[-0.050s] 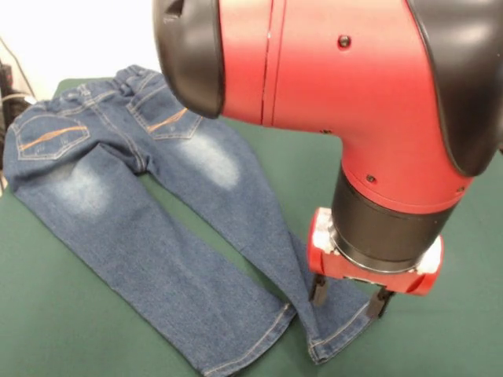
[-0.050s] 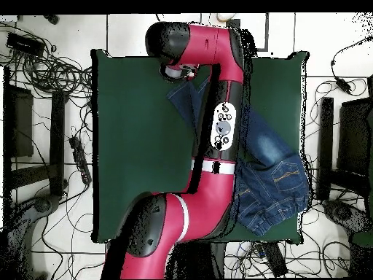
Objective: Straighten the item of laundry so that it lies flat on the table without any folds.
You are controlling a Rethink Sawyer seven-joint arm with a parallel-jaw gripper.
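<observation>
The item of laundry (image 1: 149,212) is a small pair of blue jeans lying back side up on the green table (image 1: 71,314). Its waistband is at the far left, with orange-stitched pockets showing, and both legs run toward the near right. One leg lies flat. The other narrows in a twist near its hem (image 1: 334,334). My gripper (image 1: 350,298) stands open right over that hem, one finger on each side of the cloth's end. In the overhead view the jeans (image 2: 280,171) show to the right of my arm, and the arm's end hides the gripper.
My bulky red arm (image 1: 338,71) hangs over the table's middle and covers much of the jeans from above. Bare green cloth (image 2: 138,146) lies left of the arm in the overhead view. Cables (image 2: 51,73) and dark stands (image 2: 339,138) ring the table on the floor.
</observation>
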